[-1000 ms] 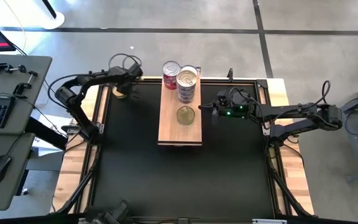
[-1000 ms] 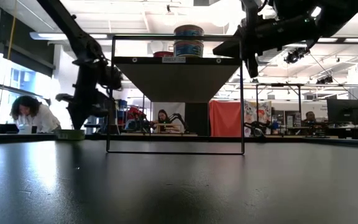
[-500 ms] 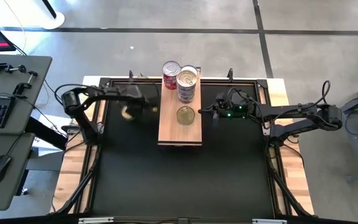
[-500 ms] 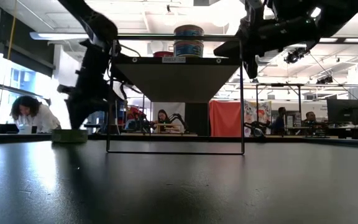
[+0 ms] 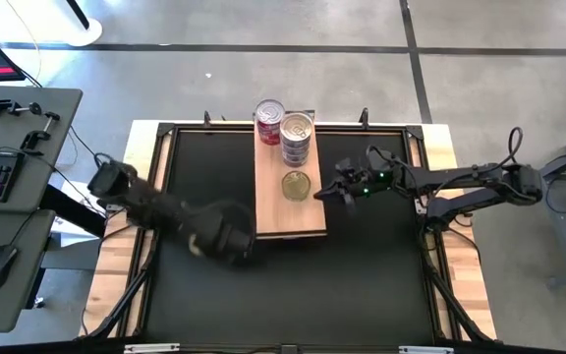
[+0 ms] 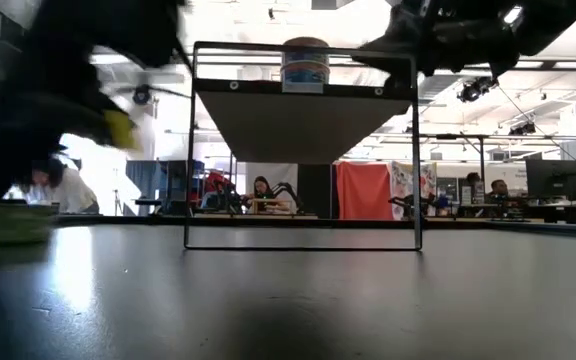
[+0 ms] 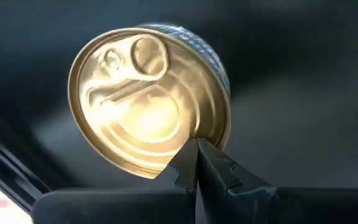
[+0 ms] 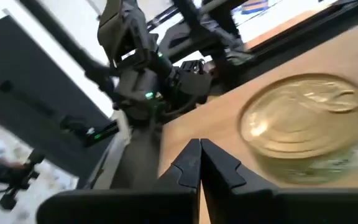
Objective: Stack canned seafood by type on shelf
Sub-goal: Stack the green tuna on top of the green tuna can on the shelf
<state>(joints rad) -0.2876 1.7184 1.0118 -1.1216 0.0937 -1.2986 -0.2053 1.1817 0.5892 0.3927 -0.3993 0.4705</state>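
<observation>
Left gripper (image 5: 226, 241) had swung from the mat's far-left corner to just off the shelf's (image 5: 308, 218) near-left corner, clamped on a gold tin (image 7: 148, 102).

Carrying it to 1 o'clock over the lone gold tin (image 5: 296, 185) looked best, lowered flat, rims aligned. Right gripper (image 5: 347, 192), shut and empty, hovered at that tin's 3 o'clock; silver stack (image 5: 297, 137) and red tin (image 5: 269, 119) stood beyond.

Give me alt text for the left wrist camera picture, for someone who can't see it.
A round gold-lidded tin with a pull tab fills the view, tilted, its rim pinched in the shut jaws of the left gripper. Behind it is a dark blurred surface, with a frame rail and a bright patch at the lower left.
</observation>
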